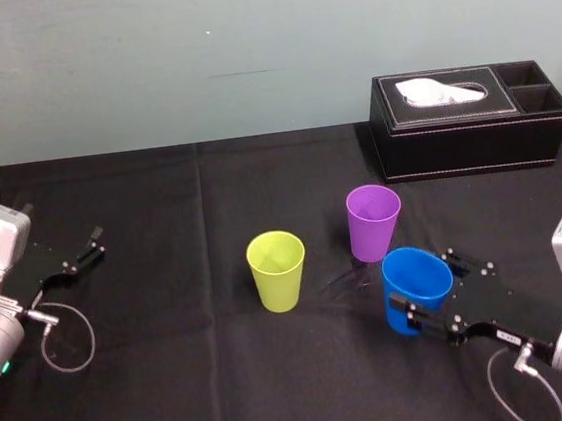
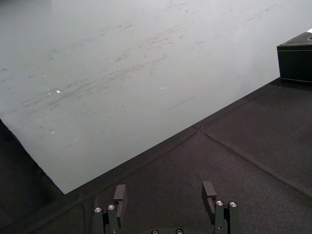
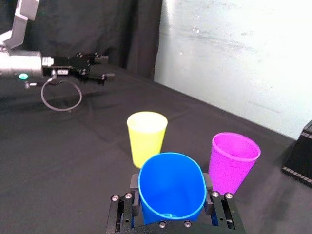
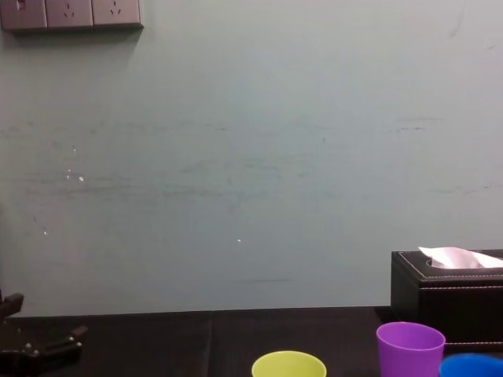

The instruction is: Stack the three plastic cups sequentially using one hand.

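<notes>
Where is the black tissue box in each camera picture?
Head view: tissue box at the far right, behind the purple cup.
Left wrist view: its corner before the wall, far across the cloth.
Right wrist view: its corner beyond the purple cup.
Chest view: at the right, behind the purple cup.
Shared landmark: the pale wall behind it.

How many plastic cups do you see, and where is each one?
3. Yellow-green cup stands mid-table; purple cup to its right, nearer the tissue box; blue cup tilted in the right gripper. Left gripper idles far left. None seems hidden.
</notes>
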`<control>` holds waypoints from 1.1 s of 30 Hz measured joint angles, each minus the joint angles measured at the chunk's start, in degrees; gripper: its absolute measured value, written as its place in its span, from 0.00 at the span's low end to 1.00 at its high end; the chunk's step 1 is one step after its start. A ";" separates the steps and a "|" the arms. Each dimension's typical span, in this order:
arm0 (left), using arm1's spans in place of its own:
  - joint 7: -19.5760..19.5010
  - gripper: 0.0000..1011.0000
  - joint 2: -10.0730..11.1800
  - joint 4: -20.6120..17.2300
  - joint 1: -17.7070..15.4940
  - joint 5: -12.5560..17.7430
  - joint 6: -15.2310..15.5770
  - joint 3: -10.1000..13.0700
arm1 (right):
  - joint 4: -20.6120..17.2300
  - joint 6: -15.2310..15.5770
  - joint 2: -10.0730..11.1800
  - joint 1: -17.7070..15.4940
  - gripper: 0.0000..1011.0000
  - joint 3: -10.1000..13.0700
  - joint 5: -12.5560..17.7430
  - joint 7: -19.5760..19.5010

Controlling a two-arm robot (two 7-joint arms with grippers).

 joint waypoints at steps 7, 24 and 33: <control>0.00 1.00 0.00 0.00 0.00 0.00 0.00 0.00 | -2.93 2.99 0.39 0.69 0.72 0.83 0.38 -0.93; 0.00 1.00 0.00 0.00 0.00 0.00 0.00 0.00 | -5.60 11.10 -2.44 8.67 0.72 -3.47 -0.20 -2.79; 0.00 1.00 0.00 0.00 0.00 0.00 0.00 0.00 | -5.44 12.05 -4.59 12.33 0.72 -6.89 -2.09 -3.28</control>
